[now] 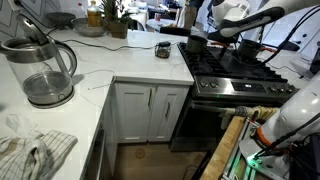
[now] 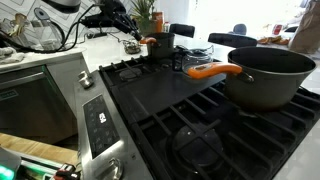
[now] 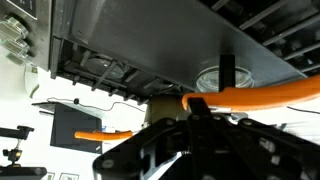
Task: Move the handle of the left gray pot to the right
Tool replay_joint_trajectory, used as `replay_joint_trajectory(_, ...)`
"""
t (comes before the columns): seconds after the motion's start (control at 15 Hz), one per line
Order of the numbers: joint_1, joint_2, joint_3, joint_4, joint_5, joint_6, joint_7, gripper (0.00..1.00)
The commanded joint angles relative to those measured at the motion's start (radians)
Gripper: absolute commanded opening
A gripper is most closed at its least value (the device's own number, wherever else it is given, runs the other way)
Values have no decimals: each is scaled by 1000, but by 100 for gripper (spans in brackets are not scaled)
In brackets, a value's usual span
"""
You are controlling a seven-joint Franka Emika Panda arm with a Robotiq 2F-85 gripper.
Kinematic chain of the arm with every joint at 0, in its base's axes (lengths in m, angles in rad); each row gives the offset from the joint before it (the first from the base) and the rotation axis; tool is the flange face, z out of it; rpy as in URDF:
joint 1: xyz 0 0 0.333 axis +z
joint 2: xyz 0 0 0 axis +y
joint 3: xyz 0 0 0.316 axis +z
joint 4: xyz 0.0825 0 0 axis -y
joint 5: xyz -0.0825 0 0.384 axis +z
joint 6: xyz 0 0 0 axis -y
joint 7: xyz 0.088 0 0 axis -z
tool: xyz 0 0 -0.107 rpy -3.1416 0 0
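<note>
The left gray pot (image 2: 163, 42) is small and dark and stands on the far burner of the stove; it also shows in an exterior view (image 1: 197, 44). Its orange handle (image 2: 148, 42) sticks out sideways. My gripper (image 2: 134, 38) is right at that handle, reaching down from the arm (image 1: 240, 22). In the wrist view the fingers (image 3: 196, 104) show as one dark bar pressed against the orange handle (image 3: 255, 94), with the pot body (image 3: 165, 108) just beside it. The fingers look shut, not around the handle.
A large gray pot (image 2: 272, 76) with its own orange handle (image 2: 212, 71) stands on a nearer burner. The black stove grates (image 2: 200, 120) cover the cooktop. A clear glass kettle (image 1: 42, 70) stands on the white counter (image 1: 110, 62), with a cloth (image 1: 35, 155) in front.
</note>
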Motion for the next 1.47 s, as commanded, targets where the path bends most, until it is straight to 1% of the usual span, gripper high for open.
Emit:
replay_joint_trajectory(0.0,-1,9,-5,8,-46,-25,28,0)
replay_joint_trajectory(0.2,-1,15,-6,11,-49,-20,25,0)
replay_joint_trajectory(0.6,12,17,4,14,39,-8,12,0)
replay_joint_trajectory(0.8,15,19,7,18,50,-4,23,0)
replay_joint_trajectory(1.27,3,63,-8,28,26,116,112,0)
replay_joint_trajectory(1.4,1,75,-12,32,18,136,136,0)
